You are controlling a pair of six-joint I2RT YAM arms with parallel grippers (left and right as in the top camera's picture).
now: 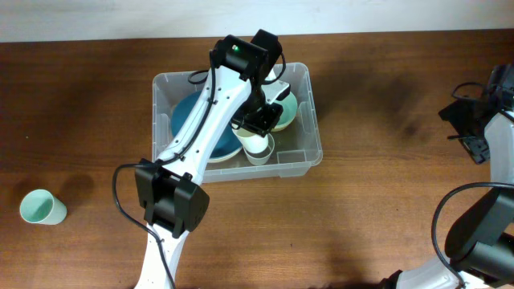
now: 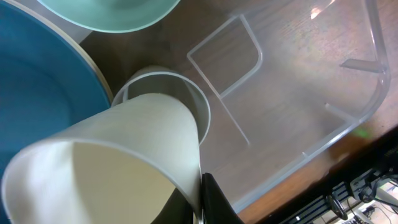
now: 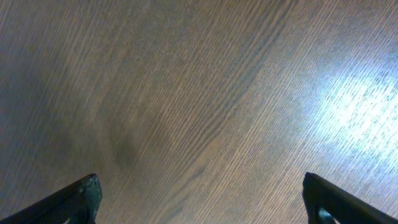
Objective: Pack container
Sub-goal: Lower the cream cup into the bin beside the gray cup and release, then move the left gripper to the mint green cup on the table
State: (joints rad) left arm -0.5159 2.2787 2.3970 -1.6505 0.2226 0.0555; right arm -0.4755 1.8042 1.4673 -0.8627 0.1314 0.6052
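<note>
left gripper (image 1: 261,120) is clamped on a white cup (image 2: 124,155), tilting it right over a second cup (image 2: 186,93), likely to nest them and save room in the container (image 1: 299,151), mid-tabletop. right gripper (image 3: 199,199) hangs spread apart, well clear. a mint cup (image 1: 42,207) sits outside.

Two white cups (image 2: 124,155) are showing at the left claw (image 1: 259,124); one mint bowl (image 1: 285,111) and one blue plate (image 2: 43,93) are lying beside it, all within one container (image 1: 301,156); one mint cup (image 1: 40,207) is sitting well apart.
</note>
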